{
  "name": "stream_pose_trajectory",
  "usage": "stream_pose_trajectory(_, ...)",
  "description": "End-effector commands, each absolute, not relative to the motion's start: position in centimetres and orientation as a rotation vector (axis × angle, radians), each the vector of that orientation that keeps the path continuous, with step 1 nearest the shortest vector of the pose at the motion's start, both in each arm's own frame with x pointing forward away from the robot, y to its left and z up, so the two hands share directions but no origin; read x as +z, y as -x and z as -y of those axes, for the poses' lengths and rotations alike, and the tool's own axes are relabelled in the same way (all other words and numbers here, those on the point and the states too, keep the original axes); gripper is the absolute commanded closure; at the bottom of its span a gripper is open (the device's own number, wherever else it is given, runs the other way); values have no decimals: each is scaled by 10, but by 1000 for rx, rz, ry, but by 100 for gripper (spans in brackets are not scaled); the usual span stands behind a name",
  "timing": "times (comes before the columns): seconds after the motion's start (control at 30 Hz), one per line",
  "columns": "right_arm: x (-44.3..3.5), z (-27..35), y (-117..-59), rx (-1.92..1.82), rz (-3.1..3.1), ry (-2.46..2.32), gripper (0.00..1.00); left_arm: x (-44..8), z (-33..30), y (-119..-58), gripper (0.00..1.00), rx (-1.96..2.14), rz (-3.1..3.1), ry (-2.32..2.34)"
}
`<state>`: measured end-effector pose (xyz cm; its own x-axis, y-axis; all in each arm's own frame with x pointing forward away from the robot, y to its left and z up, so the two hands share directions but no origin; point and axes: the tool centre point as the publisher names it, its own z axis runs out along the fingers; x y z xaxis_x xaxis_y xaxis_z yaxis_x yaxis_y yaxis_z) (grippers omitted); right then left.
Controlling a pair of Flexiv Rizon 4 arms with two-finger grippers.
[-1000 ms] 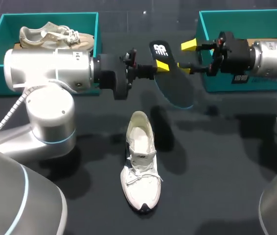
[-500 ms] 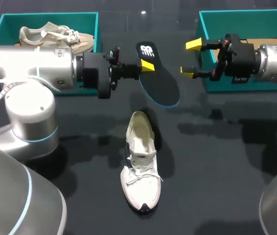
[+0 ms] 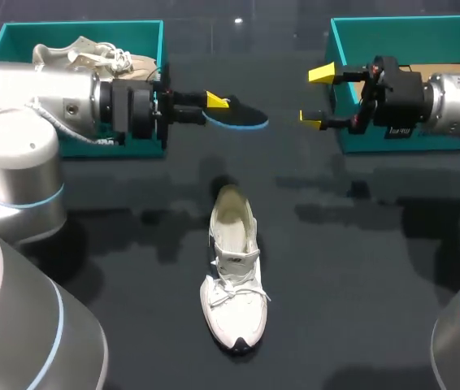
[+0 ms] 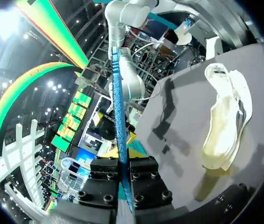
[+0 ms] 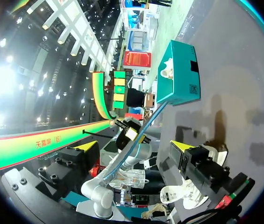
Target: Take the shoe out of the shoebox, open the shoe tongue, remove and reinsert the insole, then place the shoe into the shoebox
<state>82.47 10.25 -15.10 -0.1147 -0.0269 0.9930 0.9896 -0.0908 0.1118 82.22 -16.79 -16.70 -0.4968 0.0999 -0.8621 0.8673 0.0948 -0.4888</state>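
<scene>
The shoe (image 3: 232,268) is out, its insole (image 3: 242,119) removed and clamped in the left gripper (image 3: 214,104); the right gripper (image 3: 318,97) gapes empty; reinserting and boxing remain.

insole (image 3: 242,120) pulled left, turned edge-on

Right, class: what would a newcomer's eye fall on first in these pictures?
The white shoe lies alone mid-table, toe nearest the robot. Beyond its heel, the left gripper holds a dark, blue-edged insole in the air, while the right gripper hangs open in front of the right teal shoebox. A beige shoe sits in the left shoebox.
</scene>
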Motion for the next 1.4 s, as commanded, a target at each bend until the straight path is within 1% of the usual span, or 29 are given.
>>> stream_pose_trajectory(0.03,-150,-104,-825,-1382,1247,1144,0,-163,167,-823,100,-1624,-1958,-766)
stream_pose_trajectory(0.13,-146,-100,-826,-1366,1290,1143,0,-163,167,-823,100,-1624,-1958,-766)
stream_pose_trajectory(0.33,-142,-85,-819,-1372,1360,1166,0,-159,166,-826,100,-1975,-2294,-252)
stream_pose_trajectory(0.47,-142,-77,-814,-1355,1385,1175,0,-161,163,-822,100,-2125,-2444,80)
stream_pose_trajectory(0.5,-143,-75,-813,-1357,1385,1174,0,-161,162,-822,100,-2126,-2449,89)
stream_pose_trajectory(0.53,-143,-74,-811,-1358,1386,1173,0,-158,161,-819,100,-1992,-2379,-5)
stream_pose_trajectory(0.9,-143,-74,-811,-1358,1386,1173,0,-158,161,-819,100,-1992,-2379,-5)
stream_pose_trajectory(1.0,-143,-74,-811,-1358,1386,1173,0,-161,165,-821,100,-2150,-2438,259)
stream_pose_trajectory(1.23,-143,-74,-811,-1358,1386,1173,0,-158,172,-808,100,-2332,-2462,789)
stream_pose_trajectory(1.33,-143,-74,-811,-1358,1386,1173,0,-156,172,-804,100,-2382,-2443,975)
stream_pose_trajectory(1.4,-143,-74,-811,-1358,1386,1173,0,-154,172,-804,100,-2393,-2475,960)
